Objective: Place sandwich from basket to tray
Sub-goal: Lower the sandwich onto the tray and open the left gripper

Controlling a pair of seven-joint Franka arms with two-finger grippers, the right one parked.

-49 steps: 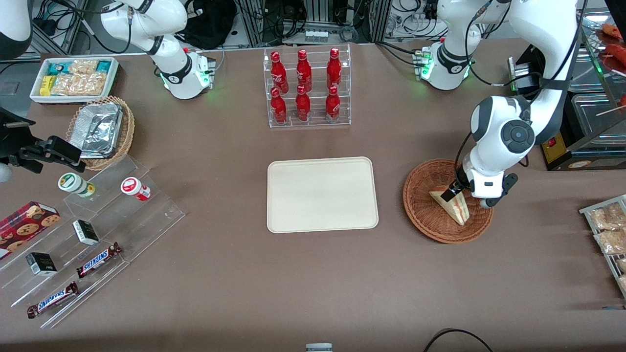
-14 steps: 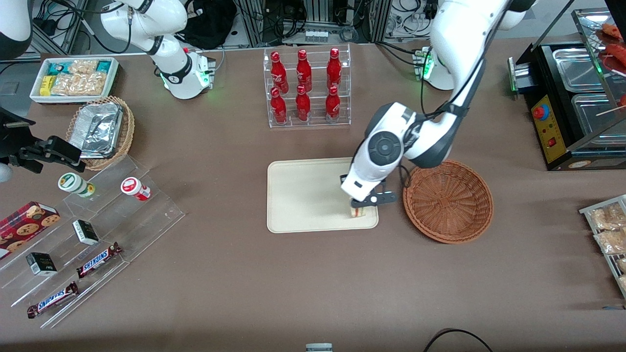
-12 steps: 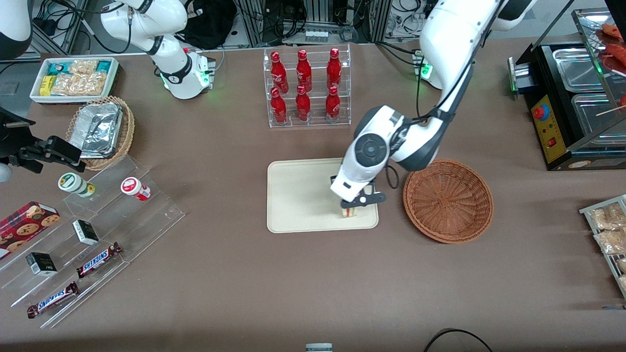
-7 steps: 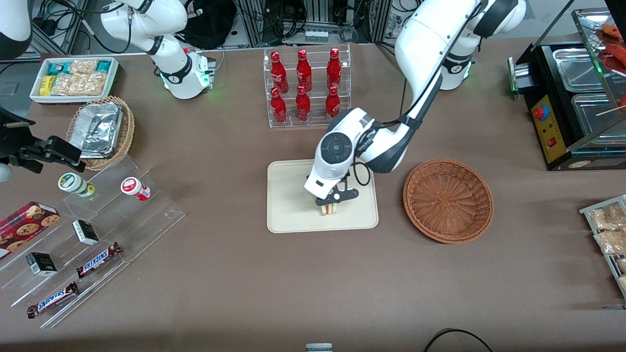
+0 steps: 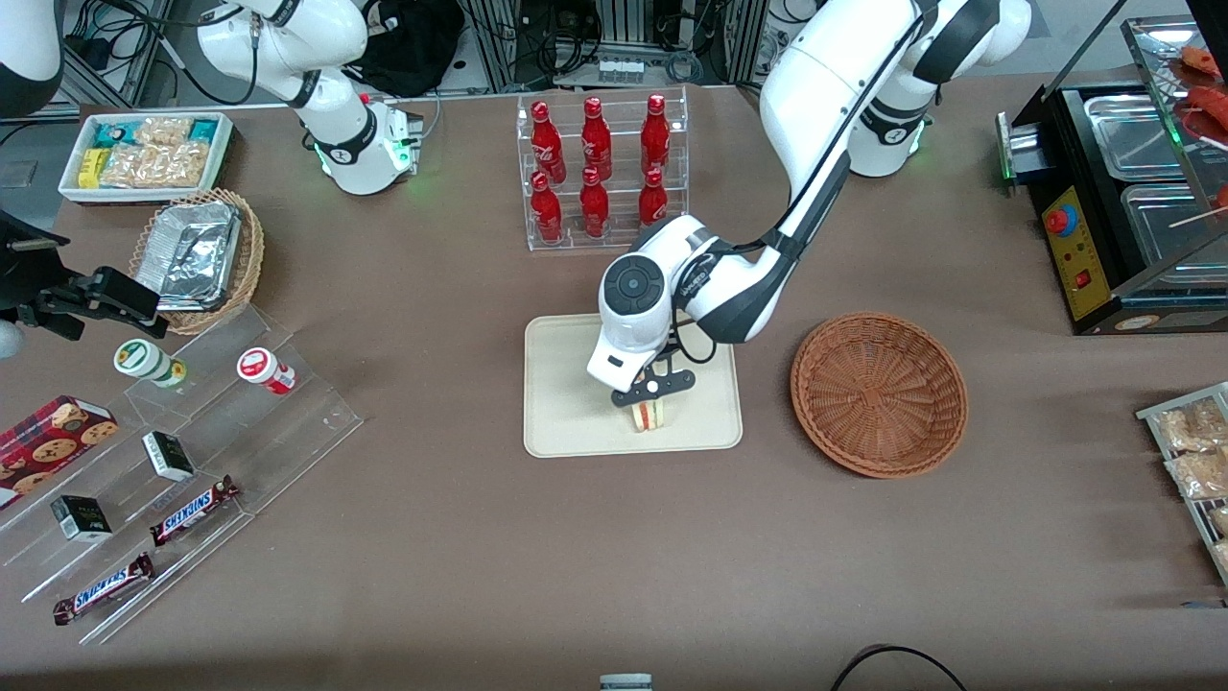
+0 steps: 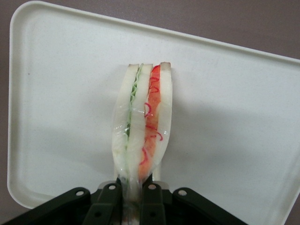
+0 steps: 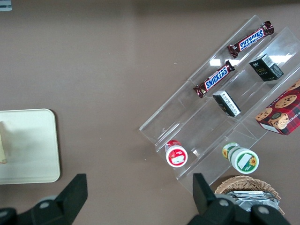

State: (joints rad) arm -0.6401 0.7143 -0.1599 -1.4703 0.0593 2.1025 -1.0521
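We are seeing the hand [image 5: 649, 403] hanging over the tray [image 5: 566, 403], its two fingers [image 6: 108, 202] pinched on the sandwich [image 5: 649, 416]. In the wrist view the sandwich [image 6: 143, 140] is standing on edge between the fingers, its white bread slices and its green and red filling lines facing the camera, with the tray [image 6: 234, 117] spread flat beneath it. We cannot tell whether the lower edge of the sandwich is touching the tray or hanging just above it.

In the front view the sandwich is sitting over the part of the tray nearer the camera, close to that long rim and a little toward the working arm's end from the middle. Bare tray is showing on both sides of it, with more open surface toward the parked arm's end.

The basket [image 5: 879, 393] is lying on the brown worktop [image 5: 614, 557] beside the tray, toward the working arm's end, with a strip of worktop showing between their rims. We are seeing nothing inside it.

The rack of red bottles [image 5: 600, 173] is standing farther from the camera than the tray, well apart from it. The arm's wrist is reaching over the gap between the two.
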